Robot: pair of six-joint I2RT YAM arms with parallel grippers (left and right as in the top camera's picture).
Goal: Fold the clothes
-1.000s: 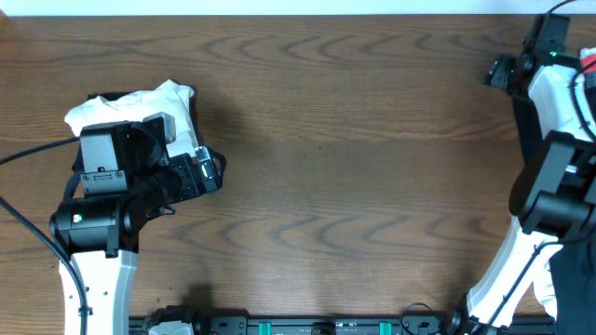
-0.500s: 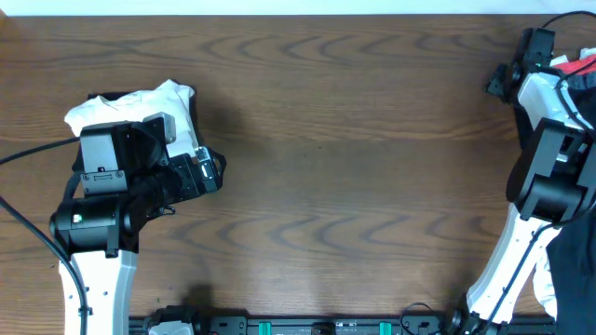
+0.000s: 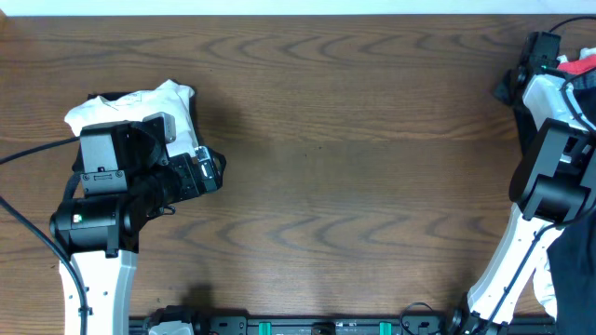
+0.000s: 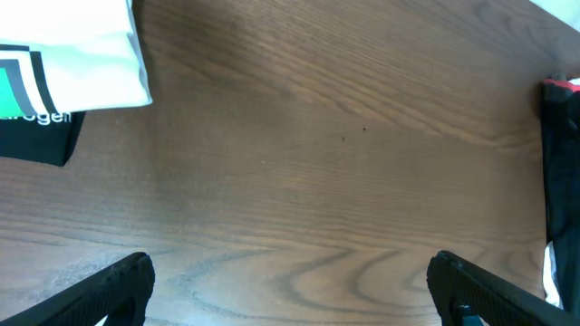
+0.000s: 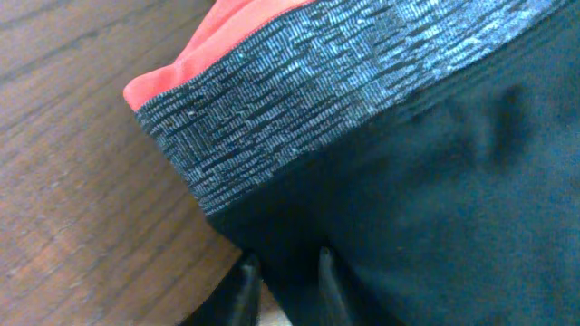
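Observation:
The pants lie at the table's far right edge; the overhead view shows only a sliver of their red-orange trim (image 3: 570,64). The right wrist view is filled with their black fabric (image 5: 435,181), heathered grey waistband (image 5: 299,100) and red-orange edge (image 5: 208,54). My right gripper (image 5: 285,285) (image 3: 538,48) is at the fabric's edge just below the waistband, its two fingers close together with a fold of black cloth pinched between them. My left gripper (image 4: 304,294) (image 3: 203,173) stands wide open over bare wood at the left, holding nothing.
A folded white T-shirt with a green logo (image 3: 140,100) (image 4: 77,54) lies at the far left, partly under my left arm, with a dark item (image 4: 36,145) beneath it. More black cloth (image 3: 570,279) hangs off the table at the lower right.
My right gripper has shifted slightly right onto the pants' edge and closed its fingers on the black fabric. The left arm has not moved.

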